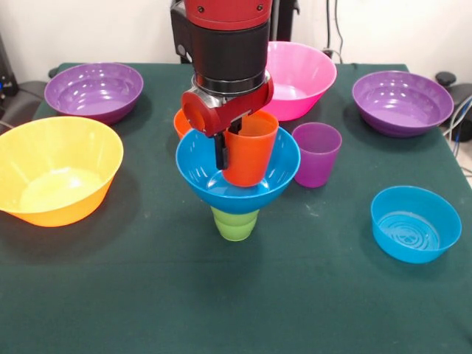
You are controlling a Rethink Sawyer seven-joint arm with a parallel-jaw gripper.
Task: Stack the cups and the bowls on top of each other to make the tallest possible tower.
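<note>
A green cup (236, 223) stands near the table's middle and carries the medium blue bowl (199, 166). The orange cup (254, 151) sits upright in that bowl, leaning slightly. My gripper (228, 156) comes down from above and is shut on the orange cup's left wall; one black finger (220, 151) shows outside the wall, the other is hidden inside the cup. A small orange bowl (181, 122) peeks out behind the tower, mostly hidden by it. The purple cup (317, 153) stands just right of the tower.
A large yellow-orange bowl (57, 169) sits at the left and a small blue bowl (415, 223) at the right front. A pink bowl (302, 77) and two purple bowls (94, 90) (402, 102) line the far side of the green-clothed table (221, 310).
</note>
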